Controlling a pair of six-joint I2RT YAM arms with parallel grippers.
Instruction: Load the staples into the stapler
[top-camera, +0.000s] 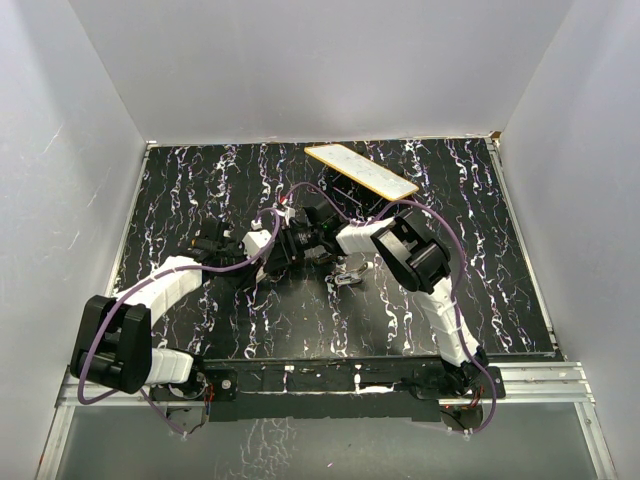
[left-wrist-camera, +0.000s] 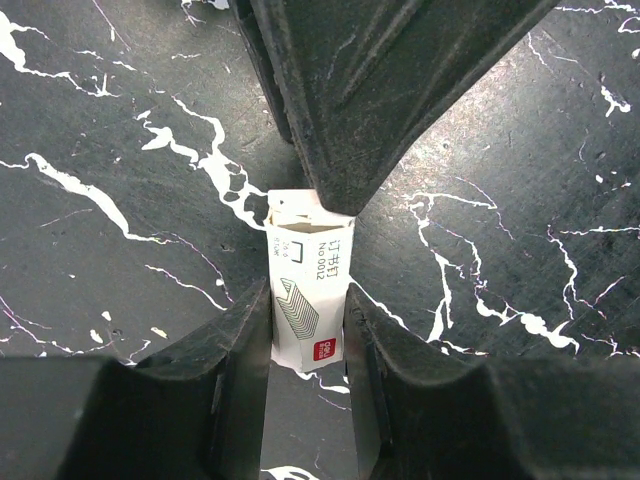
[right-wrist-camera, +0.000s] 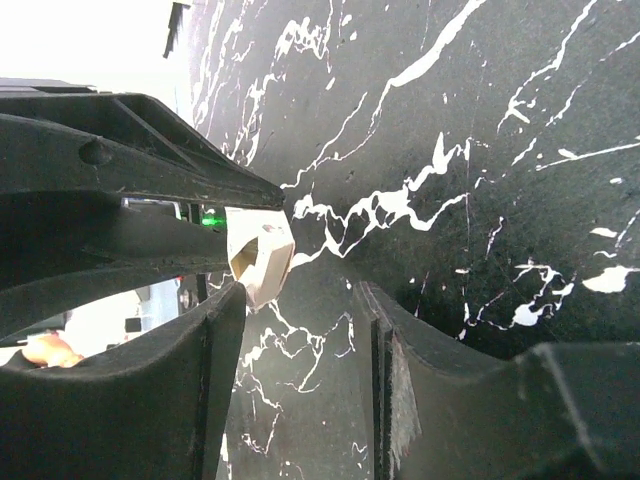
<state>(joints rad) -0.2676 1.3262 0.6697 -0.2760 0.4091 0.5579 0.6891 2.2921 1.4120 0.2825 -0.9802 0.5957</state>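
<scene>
left gripper (left-wrist-camera: 308, 335) pinching white staple box (left-wrist-camera: 300, 265), right gripper (right-wrist-camera: 300, 320) spread, one fingertip (left-wrist-camera: 340, 185) at box's 12 o'clock end, stapler (top-camera: 348, 276) lying apart at 4 o'clock of both

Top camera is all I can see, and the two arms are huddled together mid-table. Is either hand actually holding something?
Observer: Yes. The left wrist camera shows the left hand clamped on a small white staple box printed with a drawing of staples.
Operator: What's the other hand doing?
Observer: The right hand is open. One of its fingers appears to touch the box's open end with its tip.
Operator: Is anything coming out of the box?
Observer: Not that I can see. The right wrist camera faces that open end, and no staples show there.
</scene>
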